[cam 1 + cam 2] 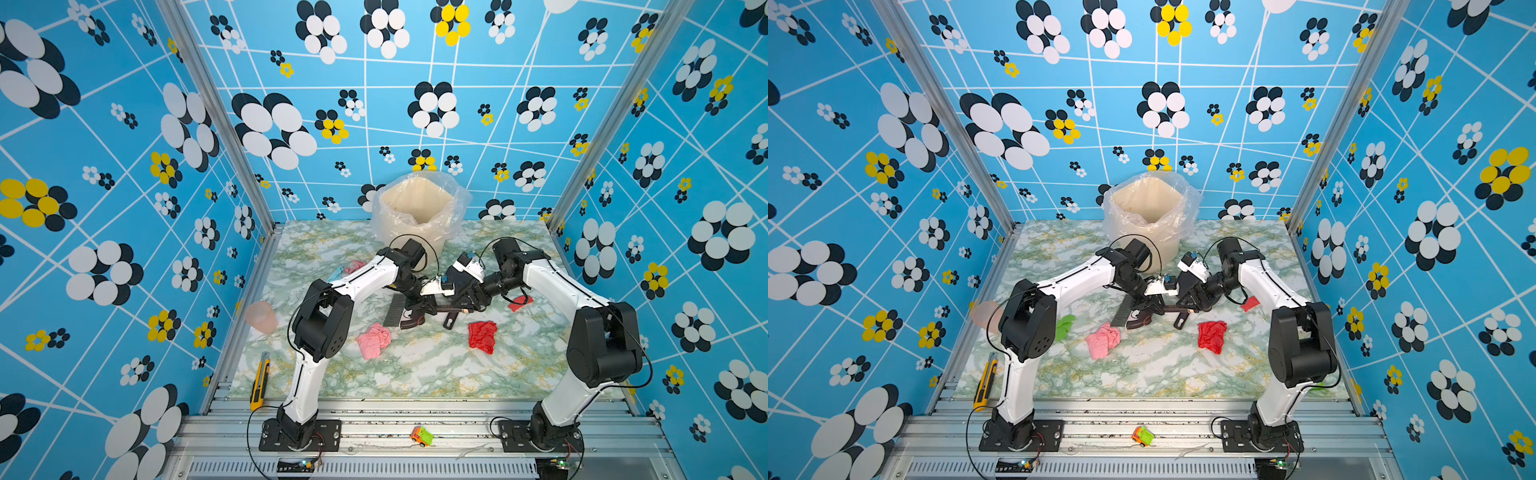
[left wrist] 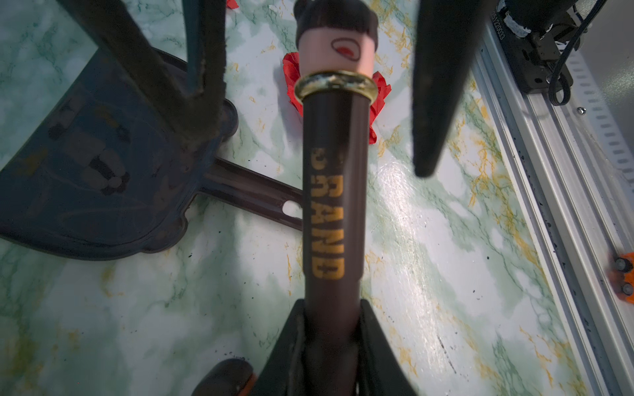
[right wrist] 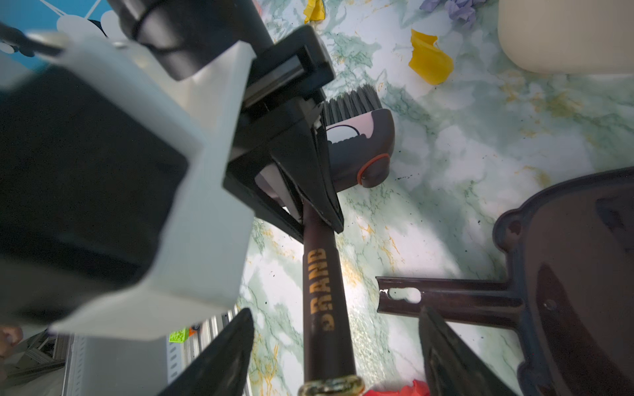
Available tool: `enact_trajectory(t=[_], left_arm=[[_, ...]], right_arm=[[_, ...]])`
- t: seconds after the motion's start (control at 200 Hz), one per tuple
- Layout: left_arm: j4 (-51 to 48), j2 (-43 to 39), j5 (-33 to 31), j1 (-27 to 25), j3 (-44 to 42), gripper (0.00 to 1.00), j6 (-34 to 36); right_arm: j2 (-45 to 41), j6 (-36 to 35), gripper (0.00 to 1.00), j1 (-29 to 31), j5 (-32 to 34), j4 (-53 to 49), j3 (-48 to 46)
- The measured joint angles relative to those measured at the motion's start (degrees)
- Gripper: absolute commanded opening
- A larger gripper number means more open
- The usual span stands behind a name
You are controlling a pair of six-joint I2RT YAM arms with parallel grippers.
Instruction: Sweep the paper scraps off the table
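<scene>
A: What does the left gripper [image 2: 332, 310] do?

B: It is closed tight around the dark handle of the brush [image 2: 334, 192], the handle with yellow letters.

A: And the right gripper [image 3: 335, 311]?

B: Its jaws stand apart, one on each side of the same handle, near the gold ring. I see no contact with it.

A: Where is the dustpan [image 3: 566, 274]?

B: It lies flat on the table [image 1: 415, 374], just beside the brush.

A: And the paper scraps [image 1: 1102, 340]?

B: All are on the table. The pink wad [image 1: 374, 340] and the big red wad [image 1: 482, 336] lie in front of the grippers, toward the arm bases. A small red wad [image 1: 520, 302] is beside the right arm, and a green wad [image 1: 1065, 326] is beside the left arm. A yellow wad [image 3: 429, 61] and a lavender wad [image 3: 456, 8] lie near the bin [image 1: 419, 212], which stands at the far edge.
</scene>
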Motion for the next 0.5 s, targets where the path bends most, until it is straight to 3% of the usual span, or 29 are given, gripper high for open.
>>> enact_trajectory(t=[0.5], left_arm=[[-1.8, 0.0, 0.3, 0.0, 0.9, 0.0, 0.3]], right_arm=[[3.0, -0.2, 0.58, 1.6, 4.0, -1.6, 0.4]])
